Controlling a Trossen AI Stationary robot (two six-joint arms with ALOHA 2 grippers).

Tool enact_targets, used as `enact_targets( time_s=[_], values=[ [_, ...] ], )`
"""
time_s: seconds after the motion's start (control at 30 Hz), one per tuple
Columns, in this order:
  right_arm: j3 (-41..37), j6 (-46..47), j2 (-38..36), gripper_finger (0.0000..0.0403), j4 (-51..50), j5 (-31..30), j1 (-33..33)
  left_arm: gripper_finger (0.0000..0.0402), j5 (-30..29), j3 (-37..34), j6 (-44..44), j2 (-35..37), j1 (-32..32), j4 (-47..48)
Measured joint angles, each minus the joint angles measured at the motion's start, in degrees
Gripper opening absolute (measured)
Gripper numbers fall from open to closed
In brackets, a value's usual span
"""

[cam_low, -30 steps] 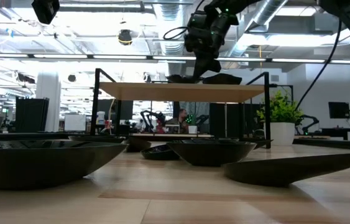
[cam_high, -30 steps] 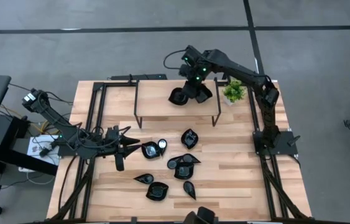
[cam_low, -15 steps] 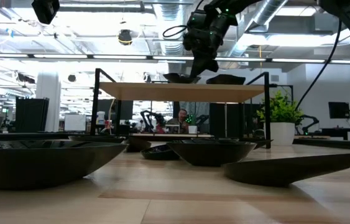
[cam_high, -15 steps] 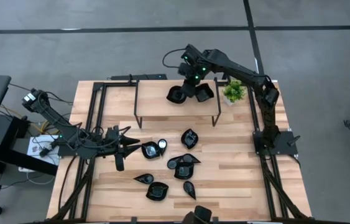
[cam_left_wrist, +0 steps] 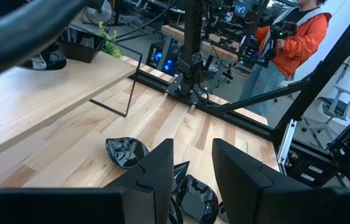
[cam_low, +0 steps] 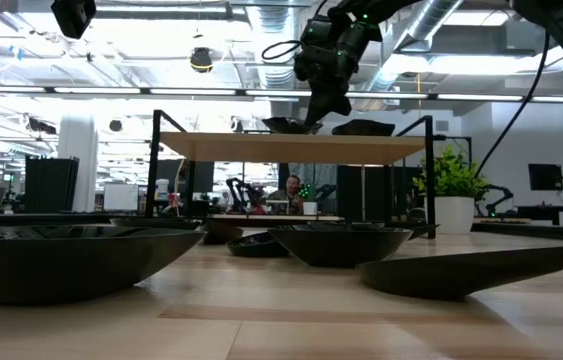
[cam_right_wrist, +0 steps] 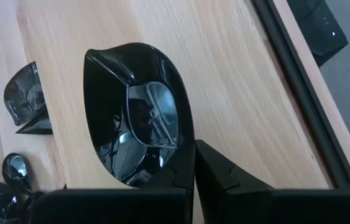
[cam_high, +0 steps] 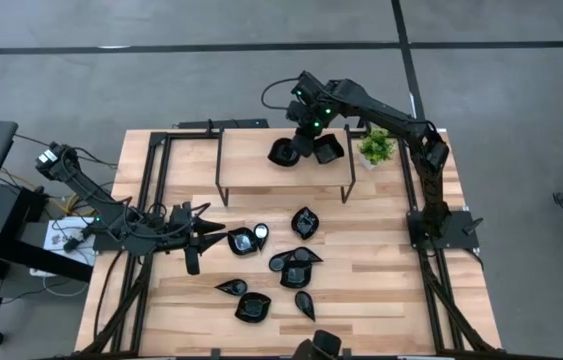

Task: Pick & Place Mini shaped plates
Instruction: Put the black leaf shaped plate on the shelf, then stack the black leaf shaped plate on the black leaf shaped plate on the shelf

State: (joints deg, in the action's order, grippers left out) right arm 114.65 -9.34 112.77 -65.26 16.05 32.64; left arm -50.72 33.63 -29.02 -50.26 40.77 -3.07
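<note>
Two glossy black mini plates lie on the raised wooden shelf (cam_high: 251, 170): a round-cornered one (cam_high: 283, 153) on the left and a squarer one (cam_high: 329, 149) on the right. My right gripper (cam_high: 305, 140) hovers shut between them, its fingertips (cam_right_wrist: 181, 163) at the left plate's rim (cam_right_wrist: 162, 163). Several more plates (cam_high: 296, 270) rest on the tabletop in front of the shelf. My left gripper (cam_high: 211, 230) waits open near the table's left side, pointing level toward the closest plate (cam_high: 242, 241), with nothing between its fingers. My right gripper slants down from the table's right with its shut fingers at the rim of the left shelf plate (cam_right_wrist: 162, 163), which they hold at a slight tilt.
A small green potted plant (cam_high: 376, 147) stands at the shelf's right end. The shelf rests on thin black metal legs (cam_high: 219, 185). Black frame rails (cam_high: 151, 200) run along the table's left and right sides. A person in an orange top (cam_left_wrist: 296, 37) stands beyond the table.
My right gripper, still shut, has tipped up slightly and shifted a little toward the table's left. The right-hand shelf plate still lies in view.
</note>
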Motion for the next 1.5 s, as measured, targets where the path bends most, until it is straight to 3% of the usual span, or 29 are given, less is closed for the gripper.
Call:
enact_targets(
  time_s=[0.27,0.7,1.5],
  values=[
    [0.0,-0.2,0.0,0.0005,-0.8,0.0,0.0,0.0113,0.0,0.0,0.0,0.0,0.0,0.0],
    [0.0,-0.2,0.0,0.0043,-0.9,0.0,0.0,0.0113,0.0,0.0,0.0,0.0,0.0,-0.3],
    [0.0,-0.2,-0.2,0.0045,-0.7,-0.1,-0.8,0.0113,0.0,0.0,0.0,0.0,0.0,-0.8]
  ],
)
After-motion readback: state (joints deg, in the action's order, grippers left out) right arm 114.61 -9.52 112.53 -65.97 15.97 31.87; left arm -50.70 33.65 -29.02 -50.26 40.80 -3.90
